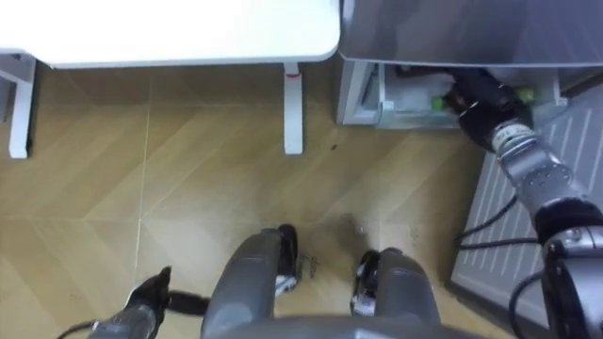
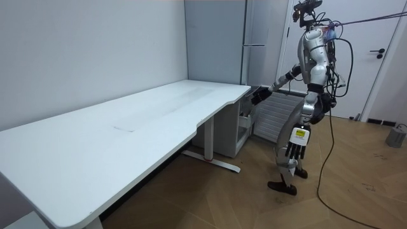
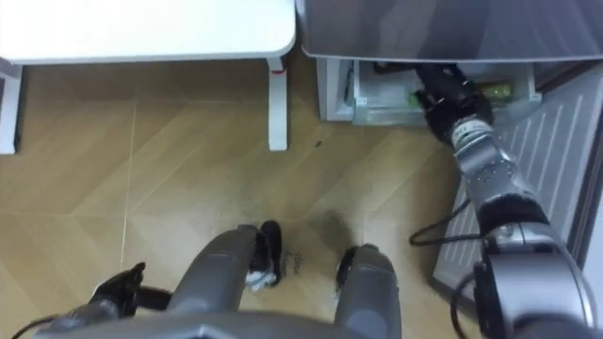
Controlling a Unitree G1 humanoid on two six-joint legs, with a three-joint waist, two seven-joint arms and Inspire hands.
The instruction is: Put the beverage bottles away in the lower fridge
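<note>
in the left eye view a smooth white worktop [image 1: 170, 28] with a rounded corner ran along the top, standing on a slim white leg [image 1: 294, 108] over a wooden floor [image 1: 188, 188] laid in a herringbone pattern. to its right stood the grey, matt fridge [image 1: 471, 28]. its lower compartment was open and showed a pale, clear drawer [image 1: 400, 105]. the open door [image 1: 518, 226] lay further right, its inner face grey and ribbed. the right hand [image 1: 476, 92], black on a silvery jointed forearm, reached into that lower compartment above the drawer. its fingers were buried in the dark opening, so i could not tell whether they were apart or closed on anything. small green patches of the drinks [image 1: 437, 101] showed inside the lower fridge, just beside the hand on either side. their shape was too blurred to give a long axis or say which way they pointed. the left hand [image 1: 146, 299] hung low by the left leg, its dark fingers loose and holding nothing.

in the room view the robot stood upright at the end of the long worktop, facing the tall fridge. its right arm was stretched forward and down towards the fridge's lower part, and its left arm hung straight at its side.

in the right eye view a paler yellow-green strip lay in the drawer to the right of the right hand.
</note>
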